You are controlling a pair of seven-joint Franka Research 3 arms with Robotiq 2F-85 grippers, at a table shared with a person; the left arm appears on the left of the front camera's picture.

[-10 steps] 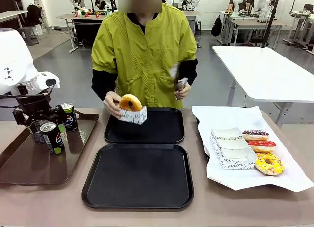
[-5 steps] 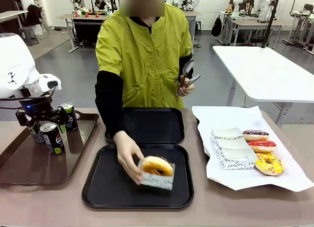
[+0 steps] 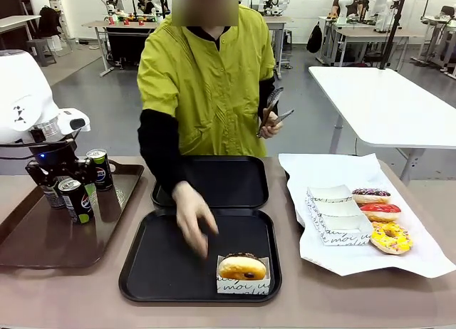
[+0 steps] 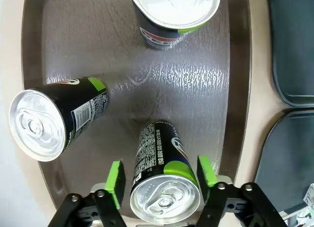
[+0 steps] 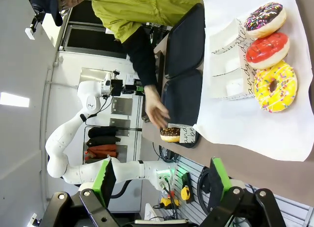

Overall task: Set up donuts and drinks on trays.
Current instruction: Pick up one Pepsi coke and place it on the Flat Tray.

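My left gripper (image 4: 161, 178) is closing around a slim dark can (image 4: 164, 153) with a green accent, upright on the brown tray (image 4: 234, 89). My wrist view shows its silver top (pull tab included). Two more cans (image 4: 54, 121) stand just beyond my fingers. From the front, my left arm (image 3: 28, 94) hangs wrist-down over that tray. My right gripper (image 5: 159, 185) gapes wide, holding nothing.

Black cursive script across the stacked white paper holders (image 3: 336, 216), partly readable as "moi" (the rest too small to make out). Same script on the holder (image 3: 243, 286) under the donut (image 3: 242, 267). Red-white-blue Pepsi globe logo on the dark soda cans (image 3: 77, 199). White fine print down the nearest can (image 4: 162, 173), unreadable.
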